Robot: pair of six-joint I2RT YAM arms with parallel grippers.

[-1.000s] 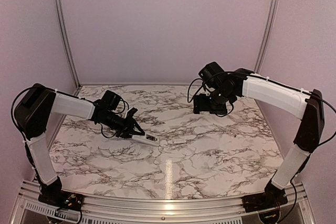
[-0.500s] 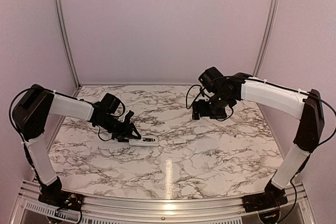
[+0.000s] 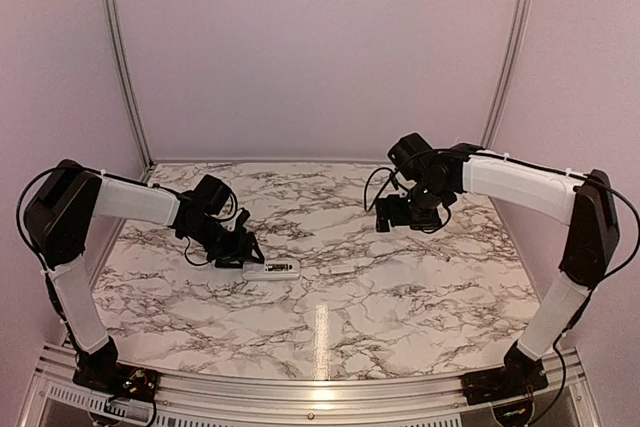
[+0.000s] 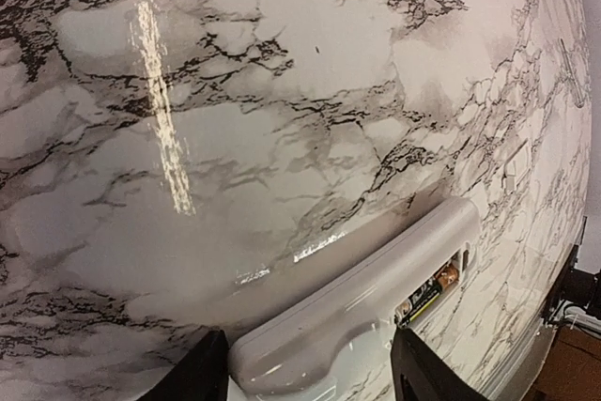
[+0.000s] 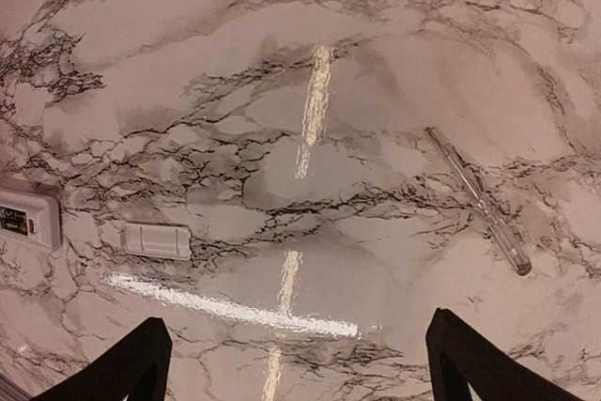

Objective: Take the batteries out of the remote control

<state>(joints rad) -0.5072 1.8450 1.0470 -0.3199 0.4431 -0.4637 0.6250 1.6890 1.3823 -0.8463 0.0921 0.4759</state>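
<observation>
Remote control (image 3: 272, 269) on marble table (image 3: 400, 317), left claw (image 3: 247, 260) letting go of it; right claw (image 3: 392, 215) spread; pink walls (image 3: 320, 47).

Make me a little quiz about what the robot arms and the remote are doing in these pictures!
1. True or false: the left gripper grips one end of the remote control.
2. Which lies on the table near the remote? A) a small white plate B) a red cup C) a spoon
3. Fill in: a battery shows inside the remote's open ____.
Key: 1 false; 2 A; 3 compartment.
</observation>
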